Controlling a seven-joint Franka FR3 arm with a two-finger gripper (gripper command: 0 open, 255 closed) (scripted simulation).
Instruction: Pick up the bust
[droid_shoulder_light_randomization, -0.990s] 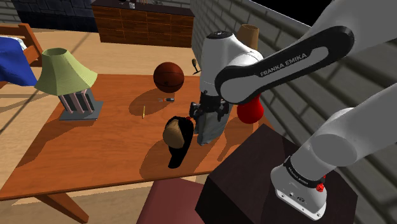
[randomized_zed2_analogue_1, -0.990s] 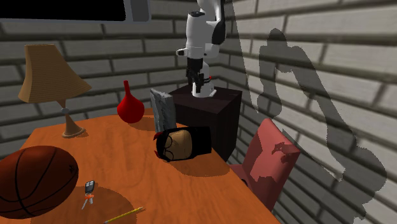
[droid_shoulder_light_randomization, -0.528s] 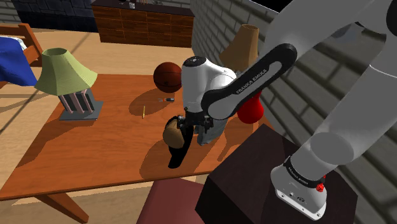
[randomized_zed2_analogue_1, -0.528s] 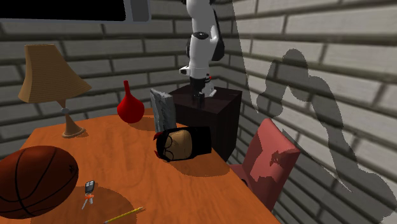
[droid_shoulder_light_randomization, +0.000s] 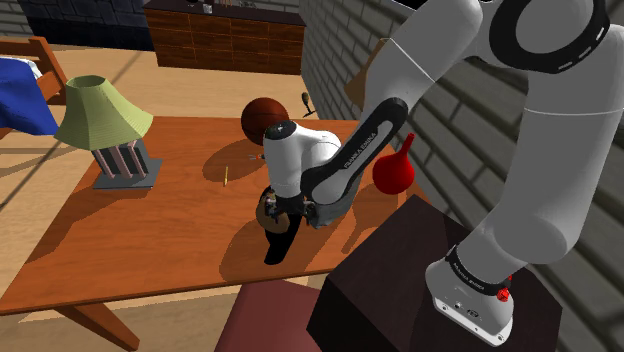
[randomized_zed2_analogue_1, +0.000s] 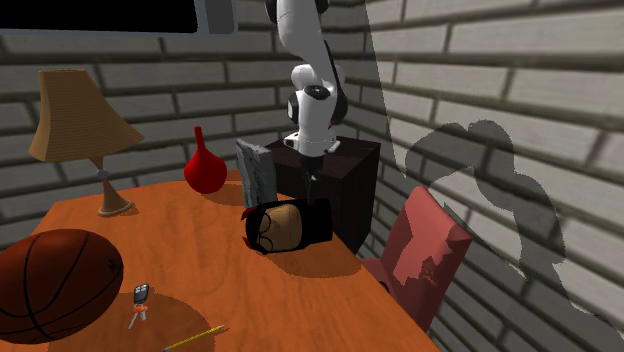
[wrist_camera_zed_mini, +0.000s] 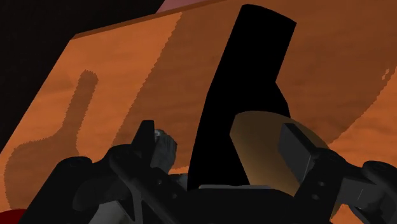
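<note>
The bust (droid_shoulder_light_randomization: 276, 232) lies on its side near the front edge of the orange-brown table (droid_shoulder_light_randomization: 160, 230). It is black with a tan face and dark glasses (randomized_zed2_analogue_1: 284, 226). My gripper (droid_shoulder_light_randomization: 283, 209) has come down over its head end. In the second exterior view the gripper (randomized_zed2_analogue_1: 312, 188) hangs just above the bust. In the wrist view the gripper (wrist_camera_zed_mini: 222, 147) is open: one finger (wrist_camera_zed_mini: 147, 135) stands beside the black body (wrist_camera_zed_mini: 245, 83), the other finger (wrist_camera_zed_mini: 296, 146) in front of the tan face (wrist_camera_zed_mini: 257, 143). I see no clasp on the bust.
A red vase (droid_shoulder_light_randomization: 393, 172) and a grey object (randomized_zed2_analogue_1: 258, 175) stand close behind the bust. Farther along the table are a basketball (droid_shoulder_light_randomization: 265, 120), a green lamp (droid_shoulder_light_randomization: 100, 118), a pencil (droid_shoulder_light_randomization: 226, 175) and keys (randomized_zed2_analogue_1: 140, 298). The dark stand (droid_shoulder_light_randomization: 400, 290) and a red chair (randomized_zed2_analogue_1: 425, 250) flank the table's near edge.
The arm has swung toward the shoulder view's left and dropped. The hand went from above the grey object to right over the bust. The bust has not moved.
</note>
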